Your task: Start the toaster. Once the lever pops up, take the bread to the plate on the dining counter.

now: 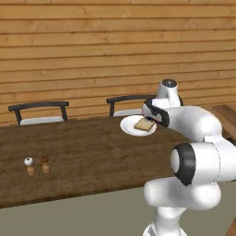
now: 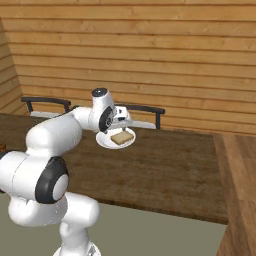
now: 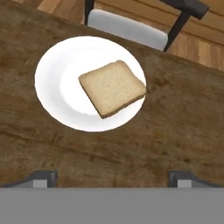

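- The dining counter [image 1: 87, 156] has a long, broad top of dark brown wood with visible streaky grain and a plain pale olive front.
- A round, plain white shallow plate [image 3: 57, 83] sits on that top near its far edge, smooth and glossy against the rough-looking wood.
- The bread [image 3: 112, 88], a thin square slice in tan with a slightly darker crust, lies flat on the plate, off-centre toward one side, with one corner reaching close to the rim.
- In the left base view the plate [image 1: 129, 126] and bread [image 1: 144, 124] lie just beside the white arm's wrist; in the right base view the bread [image 2: 121, 137] rests on the plate [image 2: 106, 140] just below the hand.
- The gripper [image 3: 113, 177] hangs above the counter, its two small dark fingertips [image 3: 41, 177] spread wide apart with nothing between them, the plate and bread lying beyond them.
- Two chairs with dark curved backrests and pale grey seats stand behind the counter: one [image 1: 39, 113] to the left, another [image 3: 131, 28] directly behind the plate.
- Two small rounded shakers stand near each other on the left of the counter, one white-topped [image 1: 29, 166] and one brown-topped [image 1: 45, 164].
- The wall [image 2: 150, 55] behind is made of horizontal, warm tan wooden planks.
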### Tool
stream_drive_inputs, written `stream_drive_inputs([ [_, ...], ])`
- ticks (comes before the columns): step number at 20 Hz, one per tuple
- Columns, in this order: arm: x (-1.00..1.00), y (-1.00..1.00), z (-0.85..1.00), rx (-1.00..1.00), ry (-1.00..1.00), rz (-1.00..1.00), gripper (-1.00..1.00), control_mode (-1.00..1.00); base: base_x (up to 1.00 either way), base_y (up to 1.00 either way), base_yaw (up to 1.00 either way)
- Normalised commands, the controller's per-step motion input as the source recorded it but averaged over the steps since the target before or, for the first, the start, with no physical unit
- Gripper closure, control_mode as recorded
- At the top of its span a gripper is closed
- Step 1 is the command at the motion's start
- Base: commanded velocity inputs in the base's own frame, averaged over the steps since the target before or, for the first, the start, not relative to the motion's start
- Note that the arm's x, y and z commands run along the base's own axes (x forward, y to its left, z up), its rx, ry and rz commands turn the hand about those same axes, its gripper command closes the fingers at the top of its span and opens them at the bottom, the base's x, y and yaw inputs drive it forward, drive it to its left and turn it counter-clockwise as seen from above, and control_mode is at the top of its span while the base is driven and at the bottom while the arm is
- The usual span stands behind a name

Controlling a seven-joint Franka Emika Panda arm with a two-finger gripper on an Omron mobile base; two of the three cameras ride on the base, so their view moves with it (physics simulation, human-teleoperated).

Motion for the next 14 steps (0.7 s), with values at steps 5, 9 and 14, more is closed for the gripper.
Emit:
stream_drive_inputs([
  [5, -1.0, -0.07, 0.27, 0.11, 0.04, -0.46, -1.0, -1.0, 0.0, 0.0, 0.0],
  [9, -1.0, -0.05, 0.17, 0.14, -0.09, -0.29, -1.0, -1.0, 0.0, 0.0, 0.0],
  [14, -1.0, 0.0, 0.17, 0.14, -0.38, -0.01, -1.0, -1.0, 0.0, 0.0, 0.0],
])
